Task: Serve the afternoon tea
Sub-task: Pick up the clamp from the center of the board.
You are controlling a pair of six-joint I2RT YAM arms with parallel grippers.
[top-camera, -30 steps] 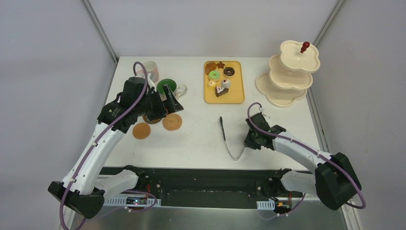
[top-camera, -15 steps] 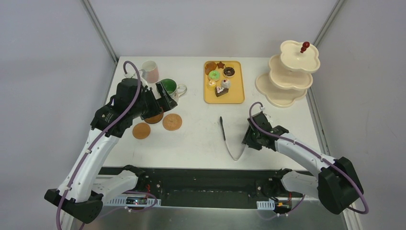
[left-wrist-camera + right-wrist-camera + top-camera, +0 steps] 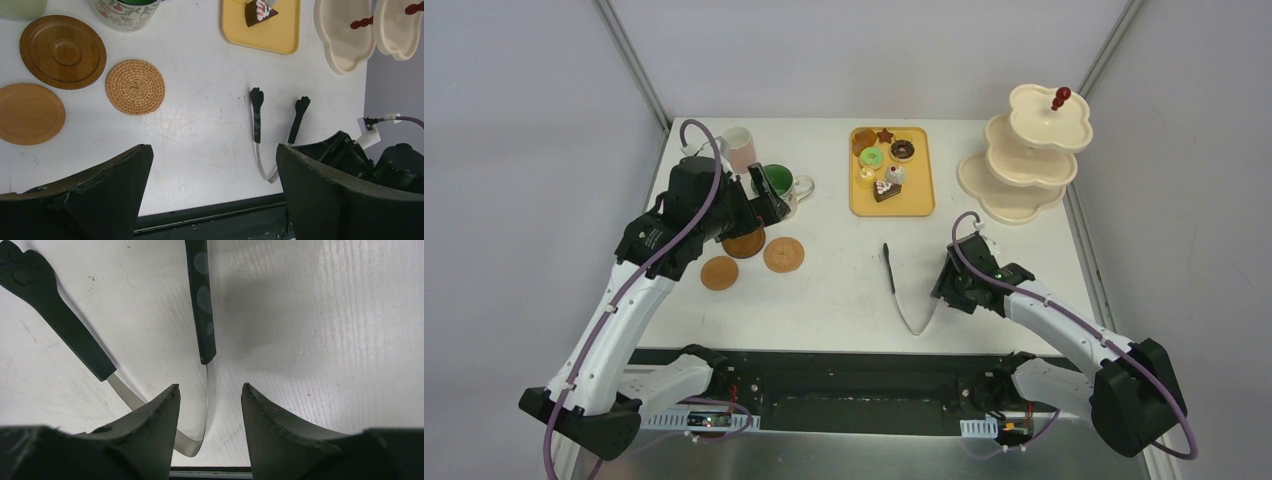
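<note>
Right jaws widened (astride tongs (image 3: 202,300)) | coasters (image 3: 783,254) 3 | mugs (image 3: 776,181) 3

Robot lab cell: bare grey panels (image 3: 854,50) on metal posts (image 3: 635,65) box in a white table (image 3: 844,290), two arms (image 3: 614,310) bolted at its near edge.

White arms (image 3: 616,318), black joints (image 3: 662,236), purple cables (image 3: 692,123)

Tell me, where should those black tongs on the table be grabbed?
The black tongs lie flat, bend toward the robot, paw-shaped tips pointing away. So probably come from straight above, onto the bare steel arms just ahead of the bend, where jaws spanning both arms could squeeze them together.
</note>
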